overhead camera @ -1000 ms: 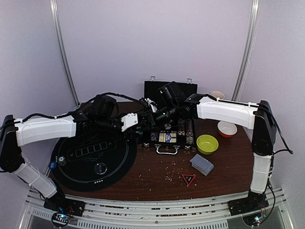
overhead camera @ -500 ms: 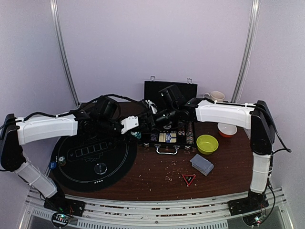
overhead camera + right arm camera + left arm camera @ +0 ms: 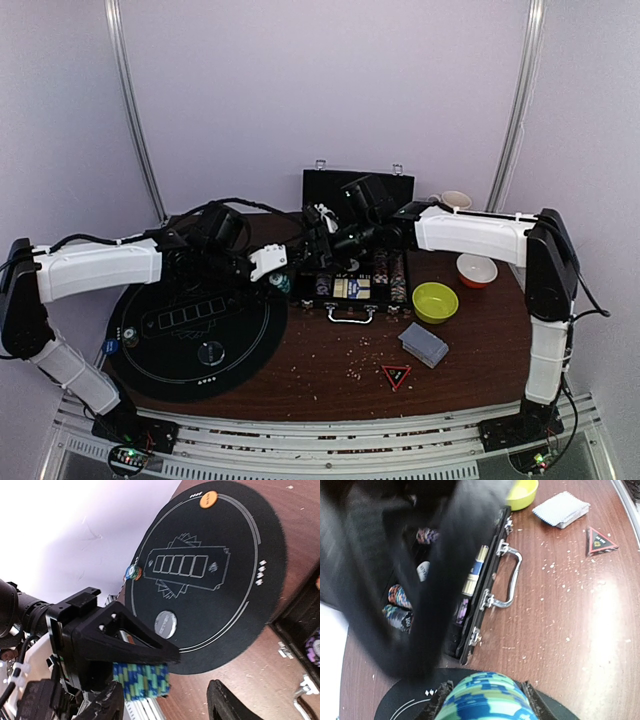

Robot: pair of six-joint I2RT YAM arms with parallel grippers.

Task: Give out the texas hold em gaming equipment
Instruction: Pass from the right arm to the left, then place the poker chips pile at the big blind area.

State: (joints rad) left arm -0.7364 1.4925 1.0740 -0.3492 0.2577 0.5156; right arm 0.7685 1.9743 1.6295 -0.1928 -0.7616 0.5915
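Observation:
A stack of teal-and-blue poker chips (image 3: 485, 705) sits gripped between the fingers of my left gripper (image 3: 485, 696). That stack (image 3: 141, 681) hangs over the table beside the round black mat (image 3: 210, 585). My right gripper (image 3: 167, 702) stands open around it, with a wide gap on its right side. From above, the left gripper (image 3: 276, 276) and the right gripper (image 3: 312, 240) meet just left of the open chip case (image 3: 355, 288). The grey-blue deck (image 3: 424, 343) lies on the wood. An orange disc (image 3: 208, 499) and a clear disc (image 3: 166, 625) lie on the mat.
The chip case (image 3: 470, 595) holds rows of chips, its lid upright behind. A yellow-green bowl (image 3: 435, 301), a red-and-white bowl (image 3: 477, 269), a mug (image 3: 455, 200) and a red triangle card (image 3: 396, 375) are on the right. Crumbs dot the wood.
My right gripper's jaws have spread apart off the chip stack. The left gripper has drawn a little toward the mat with the stack in it.

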